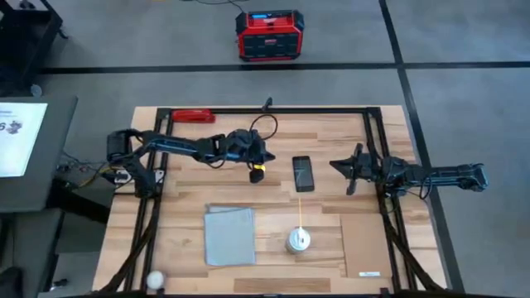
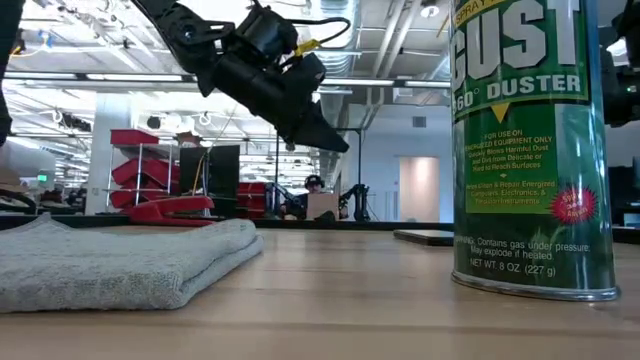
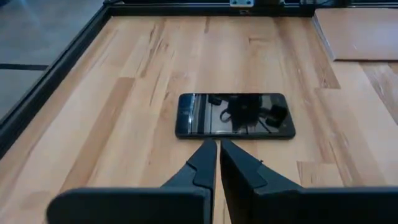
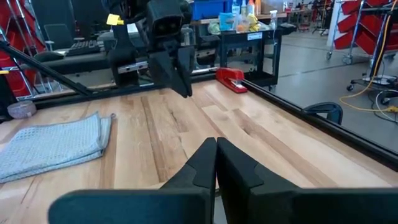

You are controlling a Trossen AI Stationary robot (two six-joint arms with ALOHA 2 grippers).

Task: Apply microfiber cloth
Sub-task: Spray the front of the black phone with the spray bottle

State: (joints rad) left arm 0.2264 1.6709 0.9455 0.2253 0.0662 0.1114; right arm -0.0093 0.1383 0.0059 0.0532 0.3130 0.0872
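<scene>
The microfiber cloth [image 1: 229,235], pale grey-blue and folded, lies flat on the table toward its near left; it also shows in the low view [image 2: 120,262] and the right wrist view [image 4: 53,146]. A black phone [image 1: 303,173] lies face up at mid-table [image 3: 235,115]. My left gripper [image 1: 267,156] hovers above the table just left of the phone, fingers shut and holding nothing [image 3: 217,149]. My right gripper [image 1: 338,165] is to the right of the phone, shut and holding nothing [image 4: 216,146].
A green duster can [image 1: 298,240] stands near the front, right of the cloth [image 2: 520,150]. A tan rectangular patch [image 1: 319,236] lies to the right of it. A red stapler [image 1: 192,116] sits at the far left. A white ball [image 1: 155,280] rests at the near left corner.
</scene>
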